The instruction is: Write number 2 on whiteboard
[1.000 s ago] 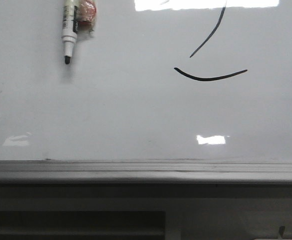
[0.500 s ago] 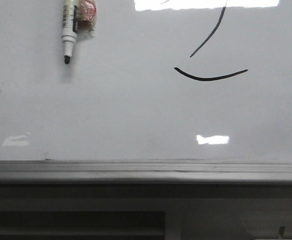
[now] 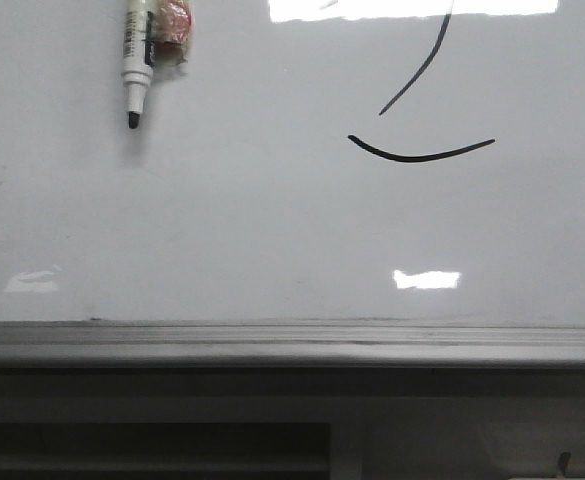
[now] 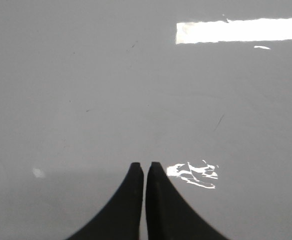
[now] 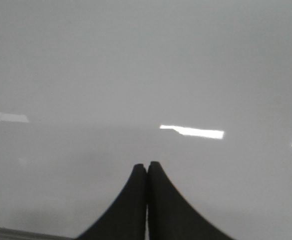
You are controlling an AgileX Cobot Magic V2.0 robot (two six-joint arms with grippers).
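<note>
Number 2 (image 3: 422,120) in black strokes on the upper right of the whiteboard (image 3: 272,230). Marker (image 3: 137,65) upper left, tip down, well apart. Left gripper (image 4: 145,167) and right gripper (image 5: 146,166) both closed, empty, over bare board.

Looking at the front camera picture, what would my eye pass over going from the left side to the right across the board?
White black-tipped marker pen → small red wrapped object beside it → the number 2 in black strokes, all on the whiteboard.
</note>
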